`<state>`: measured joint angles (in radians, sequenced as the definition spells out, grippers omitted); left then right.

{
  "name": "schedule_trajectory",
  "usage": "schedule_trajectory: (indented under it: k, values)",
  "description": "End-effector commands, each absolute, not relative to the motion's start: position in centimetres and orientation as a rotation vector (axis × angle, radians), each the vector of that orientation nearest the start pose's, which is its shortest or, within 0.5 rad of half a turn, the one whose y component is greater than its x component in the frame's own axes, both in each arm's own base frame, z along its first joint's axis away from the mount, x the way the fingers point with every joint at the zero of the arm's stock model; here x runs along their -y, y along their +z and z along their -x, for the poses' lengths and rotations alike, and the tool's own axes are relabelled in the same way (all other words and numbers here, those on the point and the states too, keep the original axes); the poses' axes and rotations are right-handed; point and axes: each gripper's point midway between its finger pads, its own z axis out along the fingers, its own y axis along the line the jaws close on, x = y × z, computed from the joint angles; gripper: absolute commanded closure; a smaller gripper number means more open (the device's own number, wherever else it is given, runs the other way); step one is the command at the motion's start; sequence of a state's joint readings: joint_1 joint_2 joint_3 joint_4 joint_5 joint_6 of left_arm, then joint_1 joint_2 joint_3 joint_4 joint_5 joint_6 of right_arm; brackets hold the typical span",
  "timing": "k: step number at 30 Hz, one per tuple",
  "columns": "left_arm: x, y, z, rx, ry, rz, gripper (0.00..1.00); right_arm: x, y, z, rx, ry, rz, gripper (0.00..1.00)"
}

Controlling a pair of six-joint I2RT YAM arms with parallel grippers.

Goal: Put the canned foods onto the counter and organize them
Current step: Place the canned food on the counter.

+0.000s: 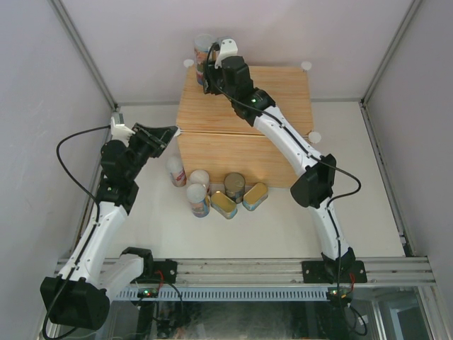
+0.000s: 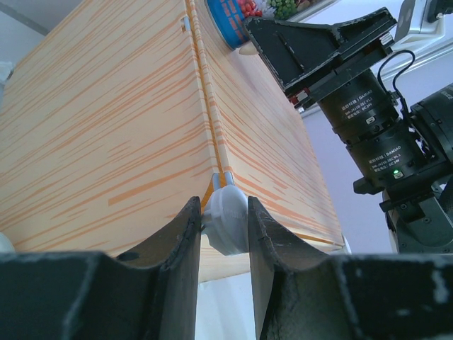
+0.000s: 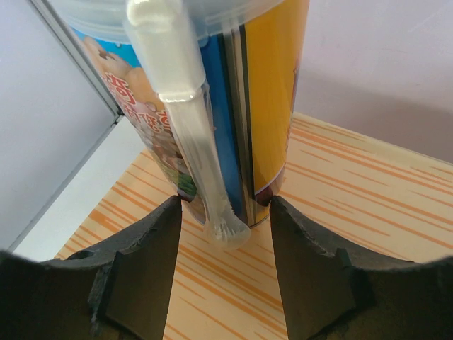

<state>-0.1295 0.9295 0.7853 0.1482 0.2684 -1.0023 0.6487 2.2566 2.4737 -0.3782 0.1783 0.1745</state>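
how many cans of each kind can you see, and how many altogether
tall white-lidded cans: 4
dark can with a metal top: 1
flat gold tins: 2
total: 7

The cabinet [image 1: 283, 92] is pale wood streaked with orange, its corner knob [image 2: 226, 221] greyish white. The tall can [image 3: 265, 106] has a blue and yellow label with food pictures. The flat tins [image 1: 224, 206] are gold and the short can [image 1: 234, 186] is dark.

Tall can [image 3: 269, 106] top cropped in right wrist view; overhead, right arm [image 1: 283, 134] hides its base.
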Motion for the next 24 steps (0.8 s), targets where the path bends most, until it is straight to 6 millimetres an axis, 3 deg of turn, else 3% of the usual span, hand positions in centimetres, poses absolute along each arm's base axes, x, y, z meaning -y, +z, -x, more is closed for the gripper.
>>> schedule_trajectory:
  k: [1,15,17,24]
  values:
    - [13.1,32.1,-32.8,-1.653,-1.081,0.429,0.94,-37.1,36.4,-54.4,-1.671,0.448,0.261,0.47]
    - [13.0,32.2,-32.8,-1.648,-1.077,0.436,0.94,-37.9,36.3,-54.4,-1.663,0.471,0.281,0.45]
    - [12.9,32.2,-32.8,-1.644,-1.071,0.441,0.93,-37.8,36.5,-54.2,-1.663,0.469,0.278,0.41]
    - [12.6,32.4,-32.9,-1.637,-1.064,0.465,0.66,-37.2,37.2,-53.3,-1.67,0.443,0.277,0.29]
